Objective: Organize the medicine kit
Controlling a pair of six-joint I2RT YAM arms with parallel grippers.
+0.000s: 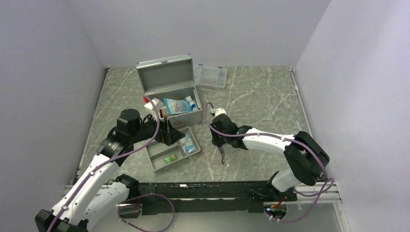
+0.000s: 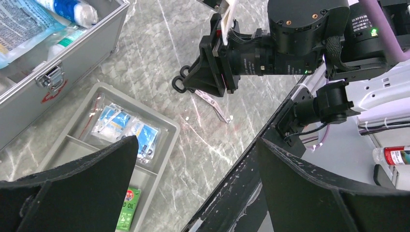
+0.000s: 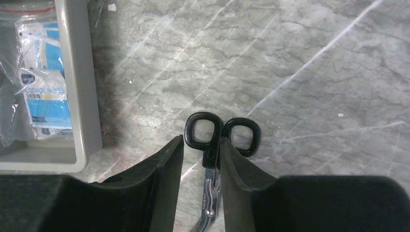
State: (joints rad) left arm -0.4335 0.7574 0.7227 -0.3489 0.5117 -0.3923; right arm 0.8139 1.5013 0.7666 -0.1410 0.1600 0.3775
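Observation:
The medicine kit (image 1: 164,75), a grey metal box, stands open at the back centre with its lid up and packets and bottles inside; its front wall with latch shows in the left wrist view (image 2: 72,53). Black-handled scissors (image 1: 222,157) lie on the marble table, also in the left wrist view (image 2: 212,102) and right wrist view (image 3: 210,154). My right gripper (image 3: 201,140) is low over them, slightly open, jaws straddling the handle shank, with a gap on the left side. My left gripper (image 2: 197,140) is wide open and empty above the tray's right end.
A shallow grey divided tray (image 1: 159,166) in front of the kit holds blue wipe packets (image 2: 128,128) and a small green box (image 2: 126,208). A flat clear compartment case (image 1: 211,76) lies to the right of the kit's lid. The table's black near edge (image 2: 251,179) is close.

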